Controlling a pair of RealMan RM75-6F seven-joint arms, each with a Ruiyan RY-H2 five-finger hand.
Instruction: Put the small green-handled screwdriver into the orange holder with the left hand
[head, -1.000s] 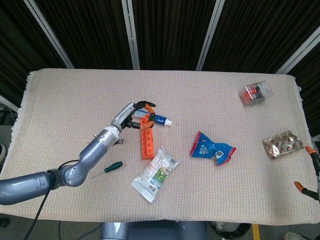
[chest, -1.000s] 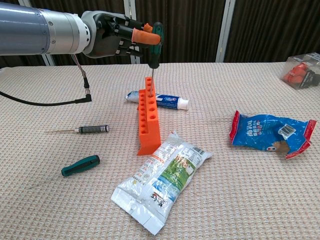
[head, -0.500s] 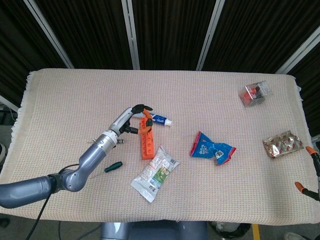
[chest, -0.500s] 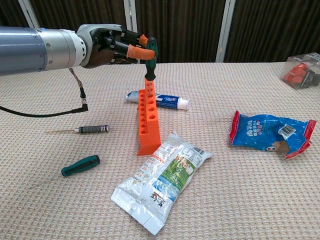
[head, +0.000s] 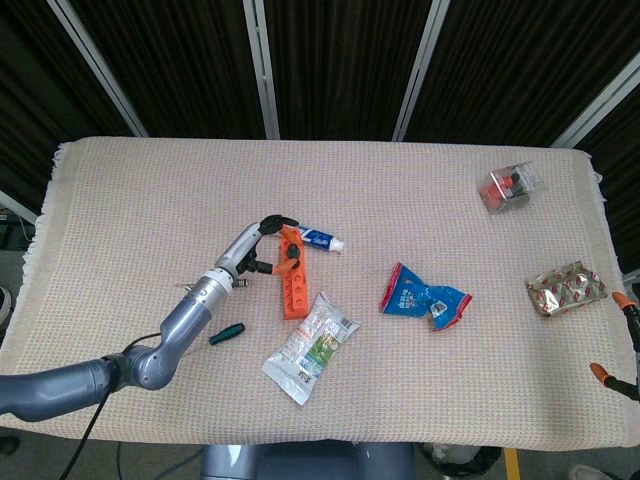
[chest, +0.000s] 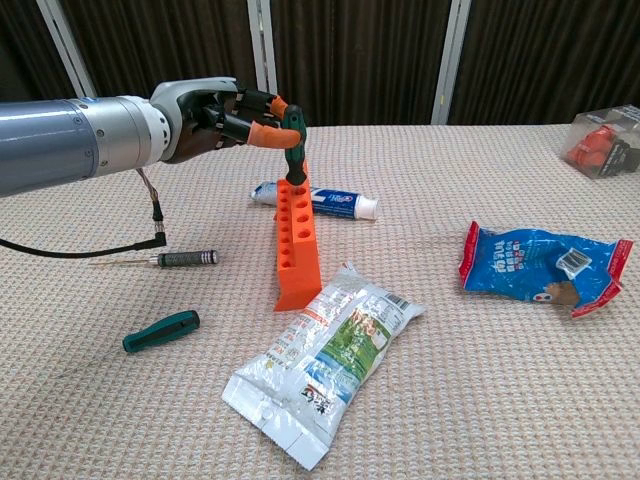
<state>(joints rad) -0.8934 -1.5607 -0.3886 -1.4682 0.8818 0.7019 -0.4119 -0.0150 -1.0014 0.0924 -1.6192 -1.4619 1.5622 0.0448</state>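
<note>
Your left arm is reaching in from the lower left, forearm stretched over the table. Your left hand is pinching the small green-handled screwdriver between orange-tipped fingers. Your right hand is showing only orange fingertips at the frame's right edge.

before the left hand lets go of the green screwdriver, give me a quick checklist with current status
1. Small green-handled screwdriver pinched by the left hand: ok.
2. Shaft down in a hole at the far end of the orange holder: ok, the handle sits at the holder's top.
3. Fully seated: cannot tell, the hole is hidden.
4. Screwdriver roughly upright: ok, slight lean.
5. Holder standing on the table, not tipped: ok.
6. Toothpaste tube behind the holder, apart from the fingers: ok.
</note>
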